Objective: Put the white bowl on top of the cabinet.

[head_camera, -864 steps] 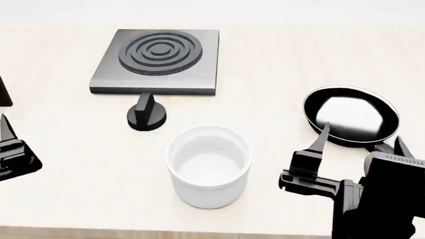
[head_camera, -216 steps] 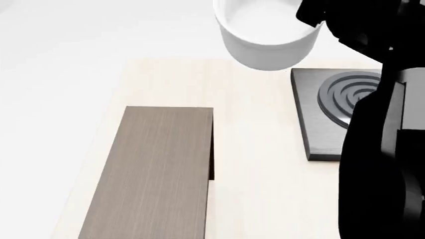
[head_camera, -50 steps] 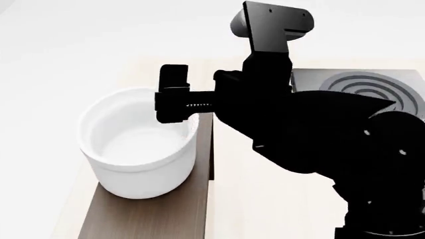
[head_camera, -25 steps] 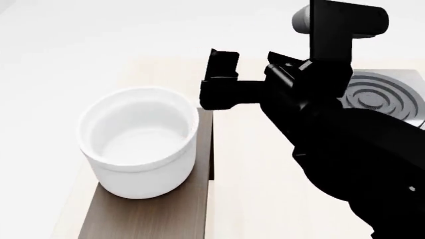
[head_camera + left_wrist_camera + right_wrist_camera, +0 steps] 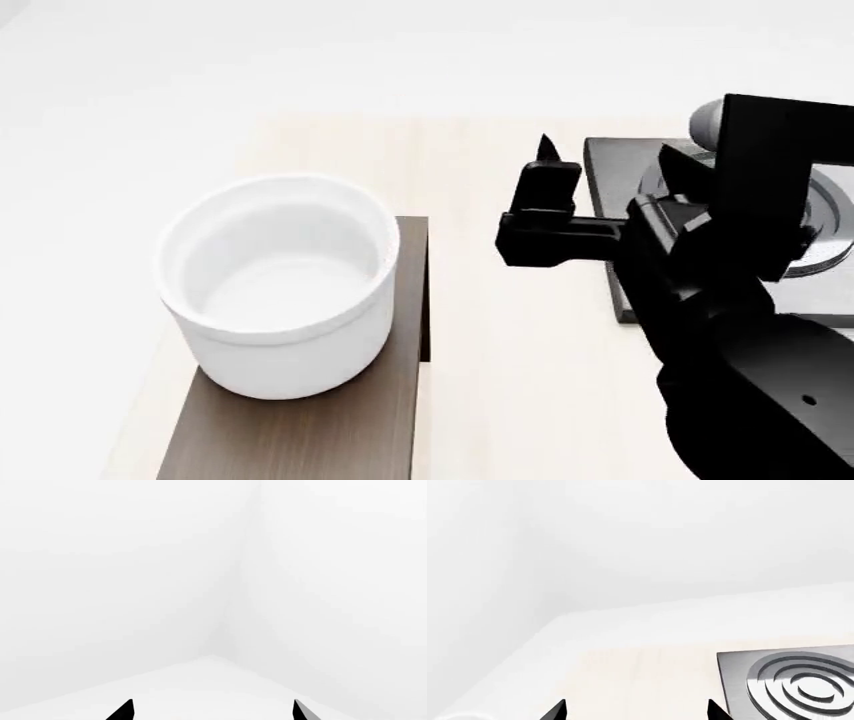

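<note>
The white bowl (image 5: 278, 285) stands upright on the far end of the cabinet's (image 5: 307, 440) grey-brown top, and nothing holds it. My right gripper (image 5: 607, 165) is open and empty. It hovers to the right of the bowl, clear of it, over the table near the stove plate's edge. In the right wrist view the gripper (image 5: 636, 711) shows two spread black tips with only light table between them. My left gripper (image 5: 213, 711) is open too and faces blank white surroundings. It does not appear in the head view.
A square grey stove plate (image 5: 800, 685) with concentric rings lies on the light wooden table (image 5: 494, 400), right of the cabinet and partly behind my right arm (image 5: 747, 380). A strip of table separates the cabinet from the stove plate (image 5: 617, 190).
My right gripper was at the bowl's rim a second ago; it has let go and pulled back to the right. The bowl stays on the cabinet.
</note>
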You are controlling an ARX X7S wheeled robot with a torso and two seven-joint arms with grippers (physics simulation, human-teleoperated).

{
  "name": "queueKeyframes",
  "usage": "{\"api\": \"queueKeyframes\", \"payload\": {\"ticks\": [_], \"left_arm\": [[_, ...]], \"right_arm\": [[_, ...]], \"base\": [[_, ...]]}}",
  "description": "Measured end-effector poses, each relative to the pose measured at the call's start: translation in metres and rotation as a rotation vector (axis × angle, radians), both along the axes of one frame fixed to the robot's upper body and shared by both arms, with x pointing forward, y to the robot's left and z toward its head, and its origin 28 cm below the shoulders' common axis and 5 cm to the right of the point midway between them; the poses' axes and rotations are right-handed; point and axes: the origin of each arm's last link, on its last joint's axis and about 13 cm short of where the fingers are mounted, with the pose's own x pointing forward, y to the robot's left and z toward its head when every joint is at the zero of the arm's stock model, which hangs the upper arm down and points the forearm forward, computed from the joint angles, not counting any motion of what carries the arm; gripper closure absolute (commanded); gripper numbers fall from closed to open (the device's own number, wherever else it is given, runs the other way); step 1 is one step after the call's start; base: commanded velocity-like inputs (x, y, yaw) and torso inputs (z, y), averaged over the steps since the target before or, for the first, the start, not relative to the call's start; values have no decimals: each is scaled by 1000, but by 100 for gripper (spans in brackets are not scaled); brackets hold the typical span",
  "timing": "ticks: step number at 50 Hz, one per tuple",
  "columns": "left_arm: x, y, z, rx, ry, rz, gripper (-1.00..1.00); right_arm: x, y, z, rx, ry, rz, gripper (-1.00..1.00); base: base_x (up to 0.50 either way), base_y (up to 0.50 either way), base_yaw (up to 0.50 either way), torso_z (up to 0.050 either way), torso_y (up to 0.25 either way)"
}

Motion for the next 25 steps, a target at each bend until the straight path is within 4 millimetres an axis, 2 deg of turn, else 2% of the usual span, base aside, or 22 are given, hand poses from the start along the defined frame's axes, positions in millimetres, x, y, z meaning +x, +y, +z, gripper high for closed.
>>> {"api": "queueKeyframes", "payload": {"ticks": [25], "left_arm": [[-1,-1,1,4,-10,-13,-100]], "right_arm": [[-18,-20,-26,-134,-55,-214,-100]], "base": [[0,0,0,0,0]]}}
